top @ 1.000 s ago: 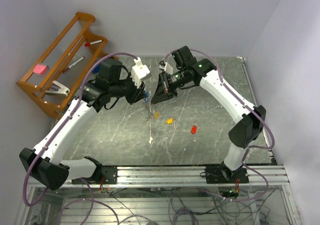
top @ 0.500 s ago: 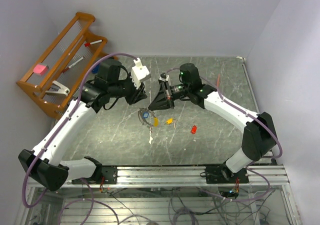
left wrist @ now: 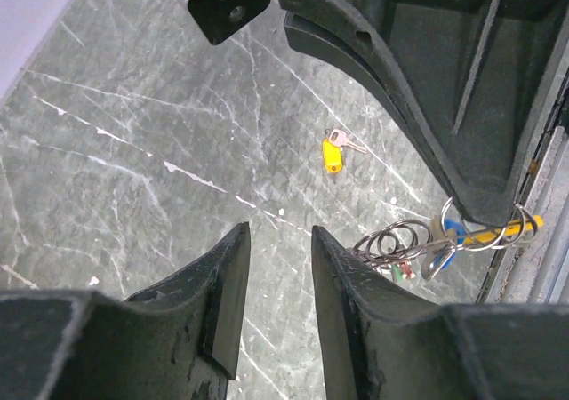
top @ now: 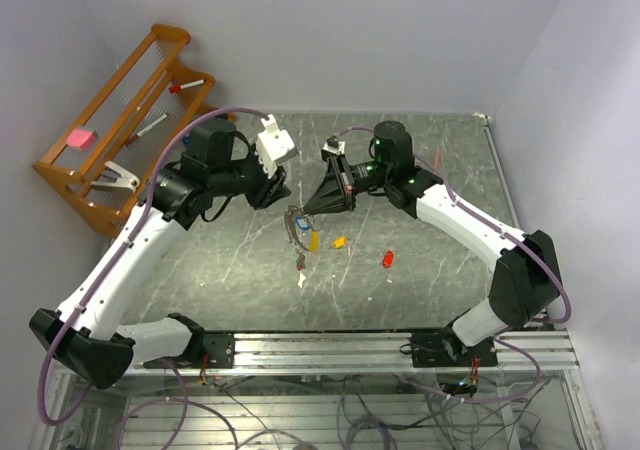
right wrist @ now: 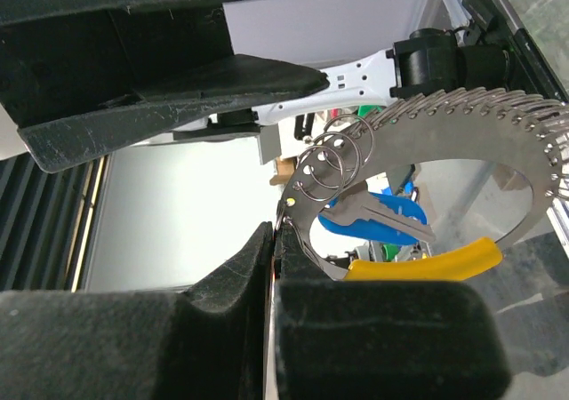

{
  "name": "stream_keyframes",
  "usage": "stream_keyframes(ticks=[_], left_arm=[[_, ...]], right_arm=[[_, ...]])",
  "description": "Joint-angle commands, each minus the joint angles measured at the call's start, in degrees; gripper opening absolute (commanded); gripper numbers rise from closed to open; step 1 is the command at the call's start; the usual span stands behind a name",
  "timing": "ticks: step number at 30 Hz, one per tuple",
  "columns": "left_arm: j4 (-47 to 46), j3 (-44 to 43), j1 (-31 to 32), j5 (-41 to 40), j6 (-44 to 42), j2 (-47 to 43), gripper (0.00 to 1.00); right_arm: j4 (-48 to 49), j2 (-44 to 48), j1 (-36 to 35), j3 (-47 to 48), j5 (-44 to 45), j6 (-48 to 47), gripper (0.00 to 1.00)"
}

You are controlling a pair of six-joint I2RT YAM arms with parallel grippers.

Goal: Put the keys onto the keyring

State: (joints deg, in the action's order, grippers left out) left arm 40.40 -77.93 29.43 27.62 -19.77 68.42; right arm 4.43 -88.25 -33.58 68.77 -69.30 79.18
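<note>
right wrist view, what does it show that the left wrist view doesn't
Only right wrist: the keyring as a flat band with a row of small holes, pinched in the shut right end effector. Only left wrist: a yellow-tagged key lying loose on the table, and the left end effector open with nothing between its fingers. Both: the blue key and the yellow piece at the keyring.

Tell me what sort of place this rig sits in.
Probably a lab test cell, not a home: plain walls box in a marbled tabletop, the left arm and right arm bolt to an aluminium rail, and loose cables hang below.
</note>
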Motion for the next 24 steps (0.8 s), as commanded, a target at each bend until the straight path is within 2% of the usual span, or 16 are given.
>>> stream_keyframes(ticks=[1, 6, 9, 14, 19, 22, 24], left_arm=[[0.74, -1.50, -0.87, -3.05, -1.16, -1.68, 0.46], [0.66, -2.24, -2.80, -1.73, -0.89, -2.86, 0.48], [0.92, -2.92, -3.04, 0.77, -1.41, -3.33, 0.50], [6.65, -6.51, -3.06, 12.43, -6.39, -2.38, 0.52], [12.88, -9.31, -3.07, 23.80, -9.12, -0.81, 0.58], [15.26, -8.64, -3.00, 28.24, -10.65, 0.13, 0.62], [15.34, -7.10, -2.98, 27.74, -10.81, 0.26, 0.63]], right_arm=[[-0.61, 2.43, 1.02, 0.89, -2.86, -1.43, 0.00], [0.53, 3.27, 1.46, -0.15, -3.89, -0.71, 0.00], [5.76, 3.90, 1.59, -2.30, -4.50, 2.69, 0.00], [18.36, 4.65, 1.76, -6.43, -4.68, 12.31, 0.00], [11.42, 4.34, 1.85, -3.96, -4.53, 7.56, 0.00], [13.51, 4.20, 1.85, -3.78, -4.66, 9.55, 0.00], [15.01, 4.30, 1.88, -4.26, -4.81, 11.05, 0.00]])
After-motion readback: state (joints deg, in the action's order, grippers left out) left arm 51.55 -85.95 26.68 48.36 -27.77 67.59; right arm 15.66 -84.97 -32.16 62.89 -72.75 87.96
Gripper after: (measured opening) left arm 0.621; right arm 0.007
